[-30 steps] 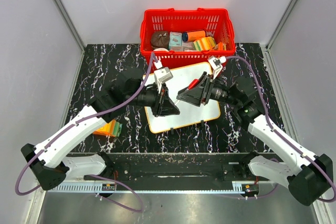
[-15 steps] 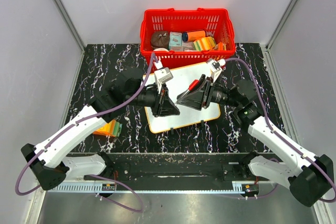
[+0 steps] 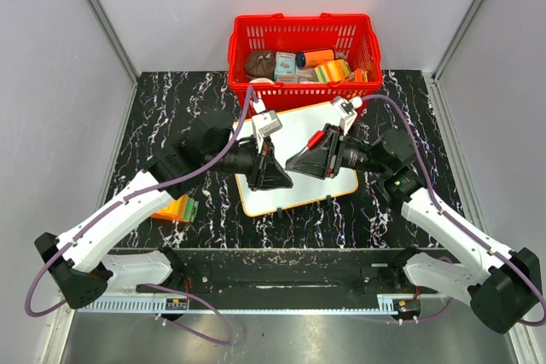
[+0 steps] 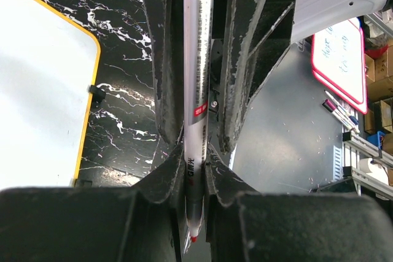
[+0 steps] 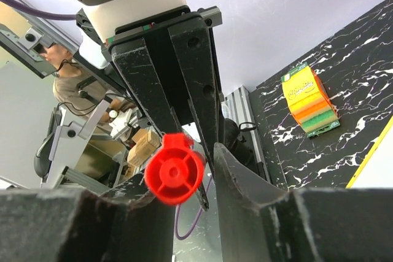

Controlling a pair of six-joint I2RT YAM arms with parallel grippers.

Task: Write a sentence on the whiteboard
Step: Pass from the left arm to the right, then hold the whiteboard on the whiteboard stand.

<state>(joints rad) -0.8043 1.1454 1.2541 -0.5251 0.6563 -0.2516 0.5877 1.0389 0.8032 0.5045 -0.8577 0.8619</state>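
1. Your whiteboard lies flat at the centre of the overhead view, on the black marbled table, just below the red basket. Both arms meet above it.
2. Your left gripper is clamped on a marker. The fingers pinch its grey barrel near the red tip, which points at the bottom edge of the left wrist view.
3. The barrel runs up that view and passes between two black fingers near the top edge.
4. Your right gripper brackets the marker's red cap, seen end-on at lower centre of the right wrist view. The fingers stand narrow, with a thin gap on the cap's right side. You cannot tell whether they press it.
5. An orange-and-yellow pack sits on the table at lower left of the overhead view, well apart from the whiteboard.
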